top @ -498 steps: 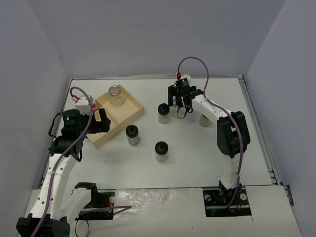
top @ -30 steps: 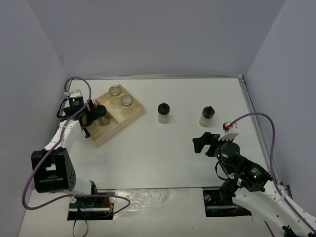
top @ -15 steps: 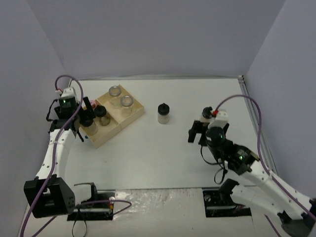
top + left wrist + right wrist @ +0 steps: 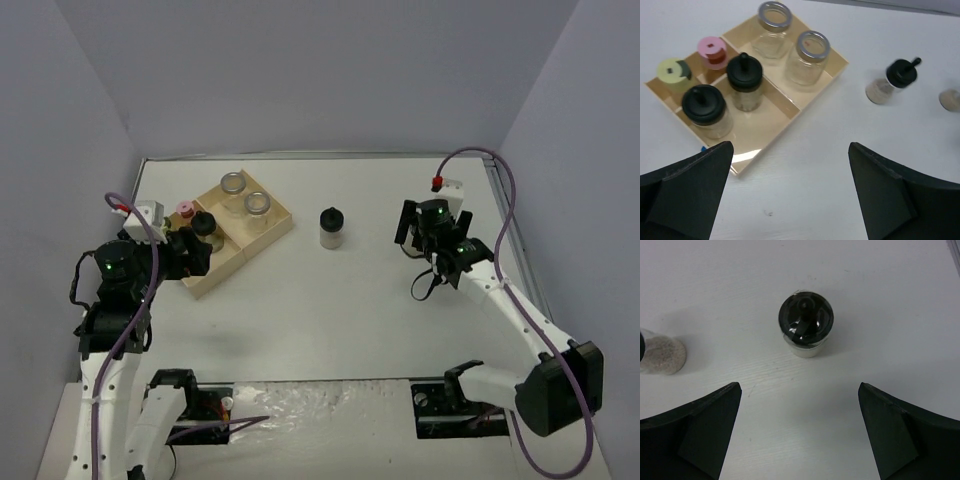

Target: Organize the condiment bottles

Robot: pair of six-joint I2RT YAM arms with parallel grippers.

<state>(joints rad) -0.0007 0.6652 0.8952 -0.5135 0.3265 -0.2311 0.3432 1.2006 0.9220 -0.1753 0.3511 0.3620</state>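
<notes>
Robot lab enclosure, plain lilac walls (image 4: 300, 70), white table (image 4: 340, 310), two cabled arms (image 4: 497, 297)

A white surface (image 4: 330, 320) lies inside a 3-sided enclosure. The back wall (image 4: 320, 70), left wall (image 4: 50, 180) and right wall (image 4: 590, 150) are plain pale lavender. A metal rail (image 4: 520, 250) runs along the surface's right edge. Light is even and soft, with faint shadows.

L arm bent at elbow, L gripper (image 4: 790, 150) w/ jaws wide apart. R arm stretched fwd, R gripper (image 4: 799, 390) also wide apart, facing down.
</notes>
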